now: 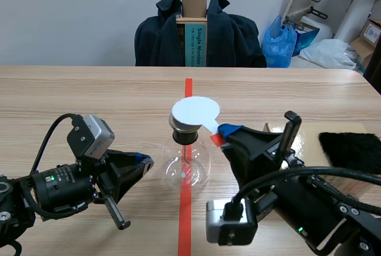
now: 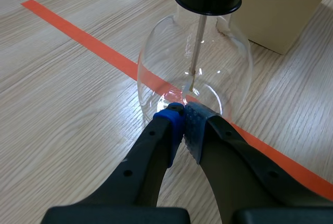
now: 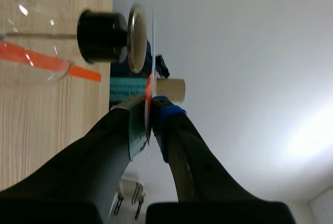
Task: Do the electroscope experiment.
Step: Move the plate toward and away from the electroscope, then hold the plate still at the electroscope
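Observation:
The electroscope, a round glass flask (image 1: pixel 187 166) with a black stopper (image 1: pixel 184 135), stands on the red tape line at the table's middle. A thin white disc (image 1: pixel 195 113) is held just above its top. My right gripper (image 1: pixel 223 132) is shut on the disc's tab at its right edge. Seen edge-on in the right wrist view, the disc (image 3: pixel 151 52) is a little off the metal top plate (image 3: pixel 136 39), pinched by the gripper (image 3: pixel 148 107). My left gripper (image 1: pixel 143 162) is shut on nothing just left of the flask. Its tips (image 2: pixel 183 117) are clear of the flask.
A black fur cloth (image 1: pixel 351 149) lies on a beige board (image 1: pixel 309 143) at the right, behind my right arm. The beige board (image 2: pixel 281 10) shows beyond the flask in the left wrist view. A chair draped with a dark jacket (image 1: pixel 232 36) stands past the far edge.

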`<state>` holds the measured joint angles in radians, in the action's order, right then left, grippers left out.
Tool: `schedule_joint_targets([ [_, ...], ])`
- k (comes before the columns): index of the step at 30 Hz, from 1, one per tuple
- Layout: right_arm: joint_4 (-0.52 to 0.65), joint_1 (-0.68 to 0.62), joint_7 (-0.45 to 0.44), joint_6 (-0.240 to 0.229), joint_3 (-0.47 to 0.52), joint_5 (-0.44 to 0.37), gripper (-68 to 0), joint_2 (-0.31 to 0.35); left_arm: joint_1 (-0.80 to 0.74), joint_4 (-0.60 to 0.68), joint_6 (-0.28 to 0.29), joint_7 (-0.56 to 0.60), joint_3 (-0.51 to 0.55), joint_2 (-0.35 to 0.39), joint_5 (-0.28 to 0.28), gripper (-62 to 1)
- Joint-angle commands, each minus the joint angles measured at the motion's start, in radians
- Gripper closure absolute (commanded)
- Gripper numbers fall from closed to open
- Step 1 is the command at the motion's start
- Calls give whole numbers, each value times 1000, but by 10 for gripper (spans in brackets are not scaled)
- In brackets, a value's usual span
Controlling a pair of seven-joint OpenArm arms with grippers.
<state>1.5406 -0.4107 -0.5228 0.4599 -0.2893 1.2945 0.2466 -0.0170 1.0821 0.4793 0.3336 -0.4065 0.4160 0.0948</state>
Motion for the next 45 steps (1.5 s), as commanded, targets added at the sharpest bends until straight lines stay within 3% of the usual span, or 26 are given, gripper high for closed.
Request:
schedule_joint_targets([
  [1,17,14,47,15,10,-6,-8,11,3,13,2,14,1,-3,13,-16],
  [11,17,14,365,14,10,-6,-8,11,3,13,2,14,1,-3,13,-16],
  [17,17,14,430,14,10,-6,-8,11,3,13,2,14,1,-3,13,-16],
  [22,17,14,365,14,10,-6,-8,11,3,13,2,14,1,-3,13,-16],
  [37,17,14,47,15,9,-2,-8,11,3,13,2,15,1,-3,13,-16],
  [45,17,14,-27,15,9,1,-8,11,3,13,2,17,1,-3,13,-16],
])
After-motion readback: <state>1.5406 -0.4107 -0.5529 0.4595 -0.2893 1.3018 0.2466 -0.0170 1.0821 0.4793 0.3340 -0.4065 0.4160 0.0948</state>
